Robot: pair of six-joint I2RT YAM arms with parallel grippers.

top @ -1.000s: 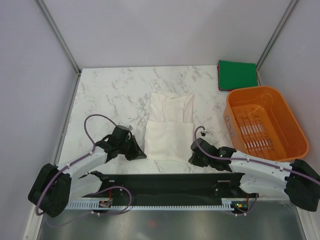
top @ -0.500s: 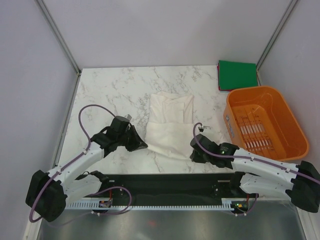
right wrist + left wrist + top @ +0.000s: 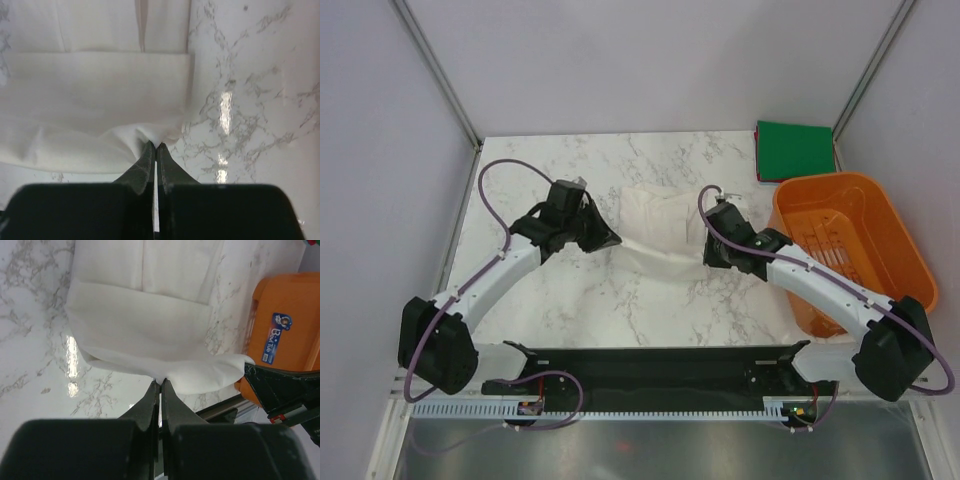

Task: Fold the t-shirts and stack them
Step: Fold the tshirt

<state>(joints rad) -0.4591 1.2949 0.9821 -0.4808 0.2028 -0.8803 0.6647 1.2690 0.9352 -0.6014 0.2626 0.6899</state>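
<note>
A white t-shirt [image 3: 660, 218] lies in the middle of the marble table, partly folded, its near edge lifted off the surface. My left gripper [image 3: 612, 240] is shut on the left corner of that edge, seen pinched at the tips in the left wrist view [image 3: 161, 381]. My right gripper [image 3: 712, 252] is shut on the right corner [image 3: 155, 145]. The cloth [image 3: 145, 320] sags between the two grips over the flat part [image 3: 100, 85]. A dark green t-shirt [image 3: 794, 150] lies folded square at the far right corner.
An orange slatted basket [image 3: 880, 200] stands at the right edge of the table, close behind my right arm and also showing in the left wrist view [image 3: 285, 335]. Grey walls close in the table on the left, back and right.
Both arms have moved away from the near edge toward the back, carrying the white t-shirt's near edge up and over the rest of the cloth. Both grips stayed shut.
</note>
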